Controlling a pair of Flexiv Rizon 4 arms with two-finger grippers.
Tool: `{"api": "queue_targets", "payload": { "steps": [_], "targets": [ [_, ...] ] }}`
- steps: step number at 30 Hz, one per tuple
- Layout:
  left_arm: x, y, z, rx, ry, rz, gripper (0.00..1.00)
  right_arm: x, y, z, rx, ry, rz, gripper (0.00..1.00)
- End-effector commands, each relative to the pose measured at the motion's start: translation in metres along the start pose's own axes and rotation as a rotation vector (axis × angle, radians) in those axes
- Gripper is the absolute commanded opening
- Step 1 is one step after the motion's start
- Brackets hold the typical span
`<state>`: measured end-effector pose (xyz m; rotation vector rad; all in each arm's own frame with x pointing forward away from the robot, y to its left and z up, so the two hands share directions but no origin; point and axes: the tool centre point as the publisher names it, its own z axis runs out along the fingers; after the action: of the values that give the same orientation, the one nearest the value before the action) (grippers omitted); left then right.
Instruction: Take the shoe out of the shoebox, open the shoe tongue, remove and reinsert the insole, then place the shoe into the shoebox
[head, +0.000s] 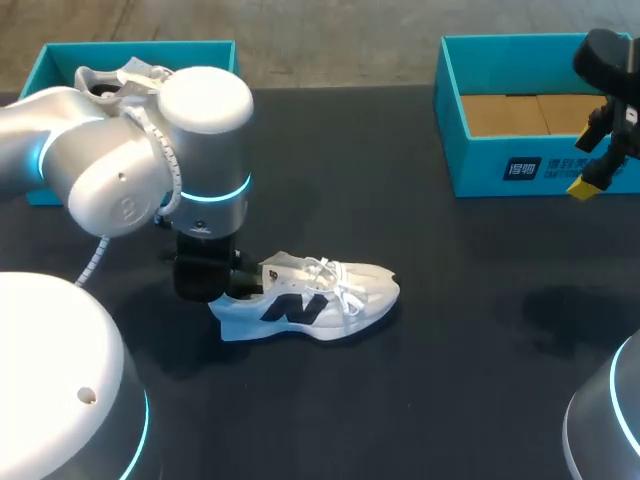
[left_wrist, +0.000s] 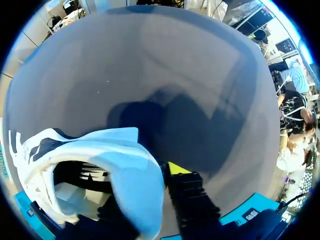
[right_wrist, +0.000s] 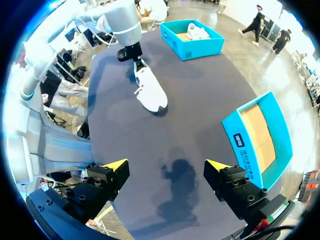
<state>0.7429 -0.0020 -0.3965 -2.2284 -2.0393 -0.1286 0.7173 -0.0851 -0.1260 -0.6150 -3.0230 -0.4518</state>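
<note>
My left gripper (head: 248, 282) pinches the shoe (head: 292, 308) by its heel, mid-table, one finger inside. I should let go of it and back off while my right gripper (right_wrist: 165, 167), wide open and empty by the box (head: 470, 160) at the far right corner, stays still.

Black end effector (right_wrist: 167, 166), yellow fingertips (right_wrist: 116, 164)

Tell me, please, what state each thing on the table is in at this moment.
Shoe: out of the box, upright on its sole on the table, heel held.
Right shoebox: open, empty.
Left shoebox: open, a second shoe inside.
Left jaws: shut on the shoe's heel wall, one inside, one outside.
Right jaws: open, empty, over the table beside the right shoebox.
</note>
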Motion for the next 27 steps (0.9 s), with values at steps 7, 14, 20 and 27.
{"api": "queue_targets", "payload": {
  "steps": [7,14,20,27],
  "targets": [
    [-0.004,-0.002,-0.004,-0.033,-0.028,-0.003,1.0,-0.002,0.002,0.0,0.005,0.003,0.002,1.0],
    [0.002,-0.004,-0.03,-0.061,-0.08,0.013,1.0,-0.002,0.002,0.0,0.005,0.003,0.002,1.0],
    [0.01,-0.005,-0.057,-0.07,-0.158,0.008,1.0,-0.002,0.002,0.0,0.005,0.003,0.002,1.0],
    [0.02,-0.007,-0.081,-0.039,-0.249,-0.08,1.0,-0.002,0.002,0.0,0.005,0.003,0.002,1.0]
  ]
}}
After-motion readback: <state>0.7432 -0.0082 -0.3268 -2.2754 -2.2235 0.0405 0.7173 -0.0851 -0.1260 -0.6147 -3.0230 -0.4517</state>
